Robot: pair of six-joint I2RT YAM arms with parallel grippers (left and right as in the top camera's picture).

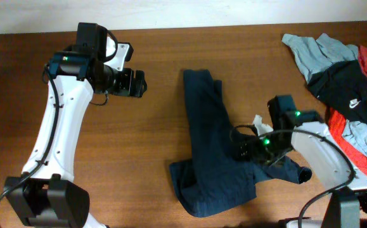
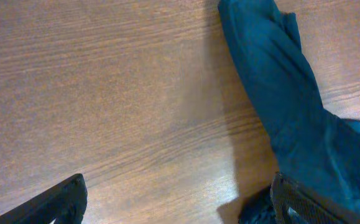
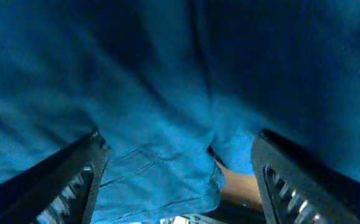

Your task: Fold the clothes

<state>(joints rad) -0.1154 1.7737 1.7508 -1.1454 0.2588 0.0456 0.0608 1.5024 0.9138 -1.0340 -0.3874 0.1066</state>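
The wooden table (image 1: pixel 139 158) carries the navy shorts (image 1: pixel 205 139) near its middle, one leg stretched toward the far edge and the rest bunched at the near end. Well to the right of the shorts lies a heap of other garments (image 1: pixel 348 69) (grey, black, red). The right tool (image 1: pixel 246 149) sits at the shorts' right edge, fingers spread wide over the cloth. The left tool (image 1: pixel 139 82) hangs left of the shorts, apart from them, fingers likewise spread.
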